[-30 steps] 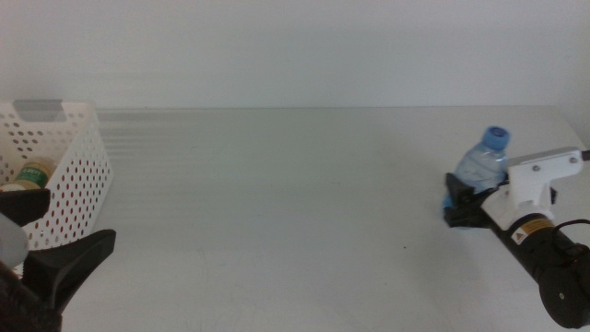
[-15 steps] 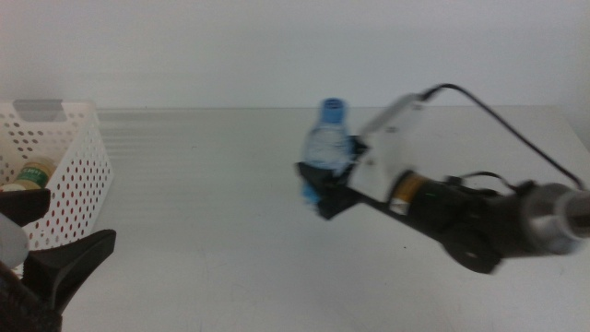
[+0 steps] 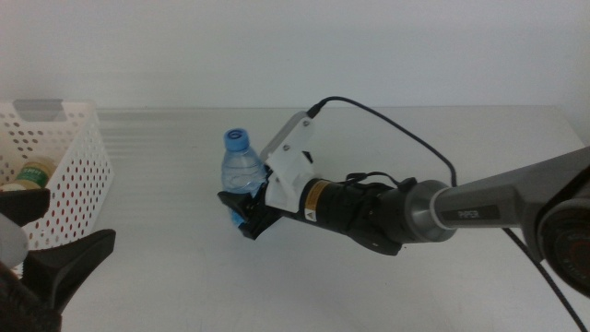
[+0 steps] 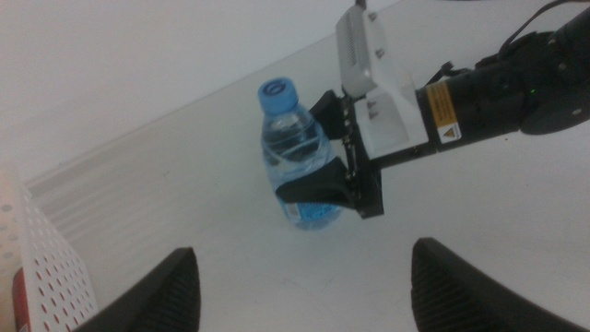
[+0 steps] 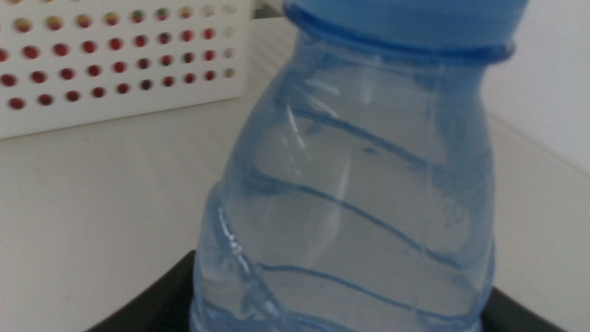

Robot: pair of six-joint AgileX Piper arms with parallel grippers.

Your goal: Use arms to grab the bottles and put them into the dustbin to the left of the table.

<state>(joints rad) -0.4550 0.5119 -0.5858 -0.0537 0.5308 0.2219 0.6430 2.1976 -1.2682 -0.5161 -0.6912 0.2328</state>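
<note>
Basket: white plastic basket with round holes [image 3: 64, 166], far left on white flat table [image 3: 369, 286]; yellow tea bottle with white cap [image 3: 32, 174] inside.
Left gripper [image 4: 300, 286]: waiting high, jaws spread wide.
Bottle: small clear blue-capped water bottle [image 3: 237, 171], upright, mid-table.
Right gripper [image 3: 241, 214]: pinching bottle's lower part.
Left wrist and middle views: yellow label [image 4: 444, 120], writing too small.

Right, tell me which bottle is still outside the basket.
The blue-capped water bottle, upright in the right gripper at mid-table. The yellow tea bottle already lies inside the basket at the left.
</note>
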